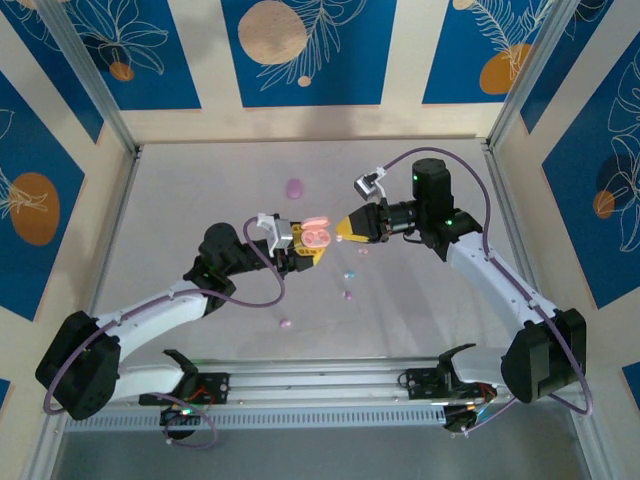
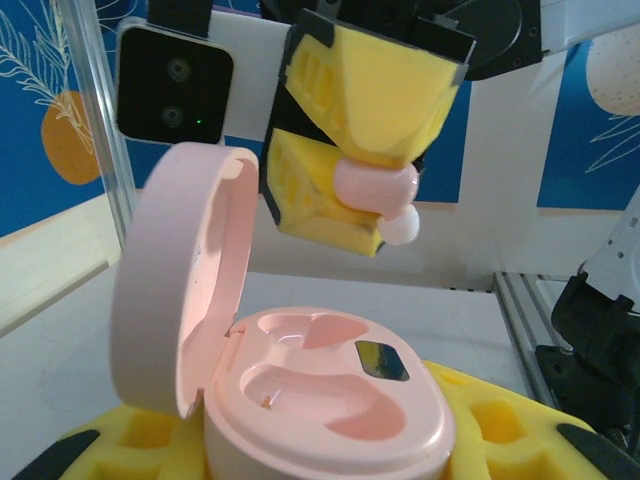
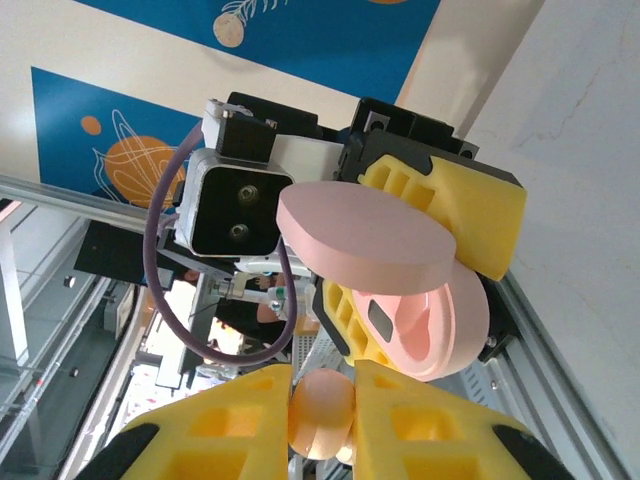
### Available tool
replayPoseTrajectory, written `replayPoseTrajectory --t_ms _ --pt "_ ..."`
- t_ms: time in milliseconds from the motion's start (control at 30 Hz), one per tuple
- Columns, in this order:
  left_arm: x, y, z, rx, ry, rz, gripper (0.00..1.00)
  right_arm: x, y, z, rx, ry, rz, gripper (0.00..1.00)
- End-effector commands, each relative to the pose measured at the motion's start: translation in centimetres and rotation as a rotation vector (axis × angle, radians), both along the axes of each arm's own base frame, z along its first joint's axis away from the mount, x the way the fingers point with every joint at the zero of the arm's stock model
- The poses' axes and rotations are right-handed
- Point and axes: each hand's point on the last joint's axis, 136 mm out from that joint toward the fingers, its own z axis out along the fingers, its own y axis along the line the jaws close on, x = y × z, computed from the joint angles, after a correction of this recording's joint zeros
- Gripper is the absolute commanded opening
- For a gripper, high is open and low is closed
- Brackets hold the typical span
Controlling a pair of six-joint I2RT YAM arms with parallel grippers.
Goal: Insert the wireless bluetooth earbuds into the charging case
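My left gripper (image 1: 310, 245) is shut on an open pink charging case (image 1: 317, 235) and holds it above the table. In the left wrist view the case (image 2: 330, 395) shows two empty wells, with its lid (image 2: 175, 285) standing up on the left. My right gripper (image 1: 349, 228) is shut on a pink earbud (image 2: 375, 184), just right of the case and not touching it. From the right wrist, that earbud (image 3: 322, 412) sits pinched between the yellow fingers (image 3: 440, 430), facing the open case (image 3: 435, 312). Loose buds lie on the table: pink (image 1: 363, 250), light blue (image 1: 349, 274), purple (image 1: 347, 294).
A closed purple oval case (image 1: 293, 187) lies on the far part of the table. One more small bud (image 1: 284, 323) rests near the front rail (image 1: 320, 380). Metal frame posts (image 1: 100, 110) border the grey table surface (image 1: 200, 190) on both sides.
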Motion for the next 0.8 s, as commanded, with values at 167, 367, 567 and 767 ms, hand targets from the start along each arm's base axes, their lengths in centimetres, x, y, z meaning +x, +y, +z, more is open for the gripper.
replayPoseTrajectory --t_ms 167,367,567,767 --pt "-0.9 0.4 1.3 -0.023 -0.053 -0.021 0.25 -2.6 -0.9 0.9 0.086 -0.121 0.119 0.20" --pt "-1.4 0.1 1.2 -0.024 -0.042 -0.059 0.25 -4.3 -1.4 2.4 0.143 -0.241 0.192 0.20" --pt "-1.6 -0.2 1.3 -0.037 -0.041 -0.078 0.25 -4.7 -1.5 3.8 0.171 -0.274 0.220 0.20" --pt "-1.6 -0.2 1.5 -0.051 -0.044 -0.085 0.25 -3.8 -1.2 3.7 0.147 -0.249 0.198 0.20"
